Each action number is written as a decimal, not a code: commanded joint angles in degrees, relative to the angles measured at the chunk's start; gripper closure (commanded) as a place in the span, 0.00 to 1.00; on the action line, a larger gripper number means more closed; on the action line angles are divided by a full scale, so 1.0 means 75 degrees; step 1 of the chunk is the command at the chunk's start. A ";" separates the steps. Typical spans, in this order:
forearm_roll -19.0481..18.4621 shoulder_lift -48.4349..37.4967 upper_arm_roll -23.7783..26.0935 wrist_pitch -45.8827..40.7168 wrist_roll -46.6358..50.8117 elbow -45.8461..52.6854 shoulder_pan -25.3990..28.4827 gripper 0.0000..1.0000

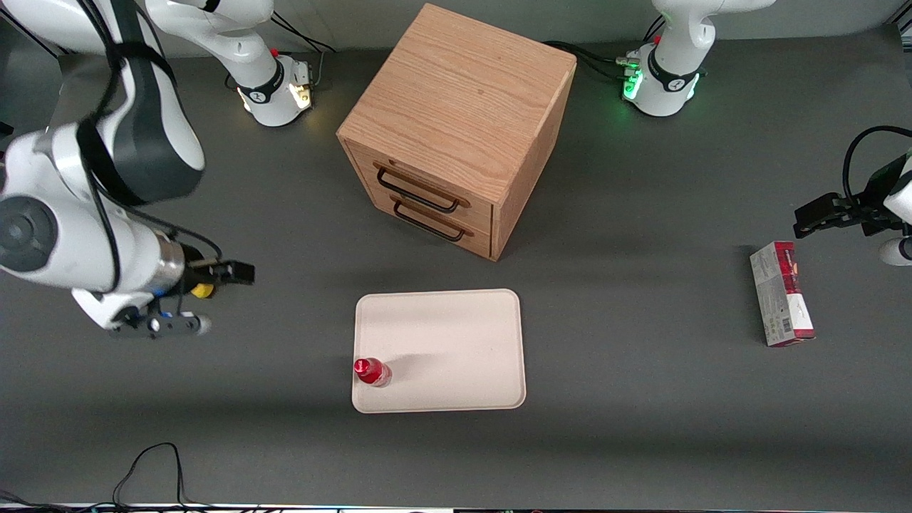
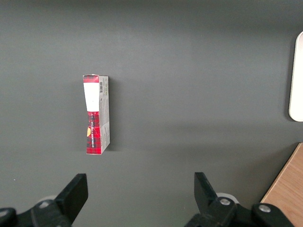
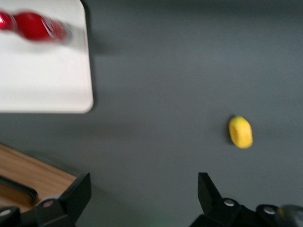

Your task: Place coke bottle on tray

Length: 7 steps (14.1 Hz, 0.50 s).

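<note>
coke bottle stands upright on the tray, right in the corner nearest the front cam on the working arm's side — red cap up, just inside the rim, nothing touching it. in the wrist view it's a red blur on the tray's pale surface.

the gripper is up off the table, well apart from the tray, toward the working arm's end of the table. fingers spread wide w/ bare table between them, holding nothing. a small yellow lump lies on the grey table under the wrist; from the front only a bit of yellow peeks out by the gripper.

tray is flat, cream, rounded corners, sitting near the middle of the table, in front of the oak cabinet. cabinet has 2 drawers w/ dark handles, both look closed; cabinet is farther from the front cam than the tray, w/ a gap of table between them.

red-and-white carton lies flat toward the parked arm's end — well apart from tray and bottle, also seen in the left wrist view.
</note>
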 commanded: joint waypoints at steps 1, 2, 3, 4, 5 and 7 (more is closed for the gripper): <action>0.0329 -0.1941 -0.0470 0.0746 -0.0945 -0.2411 0.0063 0.00; 0.0505 -0.2527 -0.0622 0.0898 -0.1262 -0.2986 0.0063 0.00; 0.0530 -0.2997 -0.0728 0.0935 -0.1602 -0.3398 0.0063 0.00; 0.0530 -0.3292 -0.0753 0.0877 -0.1814 -0.3506 0.0040 0.00; 0.0530 -0.3399 -0.0741 0.0807 -0.1828 -0.3473 0.0039 0.00; 0.0519 -0.3354 -0.0706 0.0585 -0.1816 -0.3216 0.0074 0.00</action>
